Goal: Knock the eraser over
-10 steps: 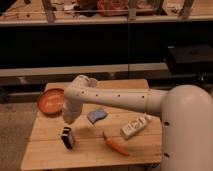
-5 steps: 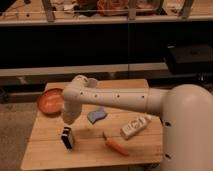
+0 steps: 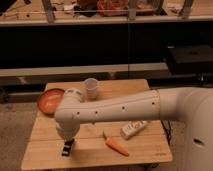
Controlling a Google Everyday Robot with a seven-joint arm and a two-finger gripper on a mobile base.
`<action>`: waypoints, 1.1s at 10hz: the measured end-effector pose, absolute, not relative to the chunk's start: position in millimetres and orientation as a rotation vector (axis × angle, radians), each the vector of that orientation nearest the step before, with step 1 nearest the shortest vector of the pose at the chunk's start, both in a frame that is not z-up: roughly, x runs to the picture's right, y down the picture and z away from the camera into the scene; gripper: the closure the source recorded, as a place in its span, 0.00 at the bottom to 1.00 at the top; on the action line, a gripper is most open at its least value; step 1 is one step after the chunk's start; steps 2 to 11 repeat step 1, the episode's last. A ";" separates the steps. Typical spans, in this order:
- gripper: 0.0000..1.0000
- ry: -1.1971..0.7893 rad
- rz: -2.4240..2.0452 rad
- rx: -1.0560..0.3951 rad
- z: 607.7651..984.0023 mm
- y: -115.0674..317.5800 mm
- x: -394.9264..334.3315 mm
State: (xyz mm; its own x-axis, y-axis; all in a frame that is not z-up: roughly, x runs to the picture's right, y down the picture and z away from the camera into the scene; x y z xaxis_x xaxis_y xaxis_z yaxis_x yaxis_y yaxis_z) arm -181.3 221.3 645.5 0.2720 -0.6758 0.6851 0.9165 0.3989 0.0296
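We see the eraser (image 3: 67,148) near the front-left edge of the wooden table (image 3: 145,147), directly beneath the gripper (image 3: 67,140), which has moved sideways and slightly up. An orange bowl (image 3: 49,100), white cup (image 3: 90,88) and carrot (image 3: 116,145) sit apart.

The dark eraser (image 3: 66,148) stands near the table's front-left edge, under the tool (image 3: 68,141).

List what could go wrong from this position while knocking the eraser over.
The gripper sits right above the small dark eraser near the wooden table's front-left edge, so a hard push might send it off the table. The arm's white elbow hangs close to the orange bowl and could bump it.
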 end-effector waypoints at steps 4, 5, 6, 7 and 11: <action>0.93 -0.686 -1.112 -0.412 634.7 231.4 -179.6; 0.93 -0.686 -1.112 -0.412 634.7 231.4 -179.6; 0.93 -0.686 -1.112 -0.412 634.7 231.4 -179.6; 0.93 -0.686 -1.112 -0.412 634.7 231.4 -179.6; 0.93 -0.686 -1.112 -0.412 634.7 231.4 -179.6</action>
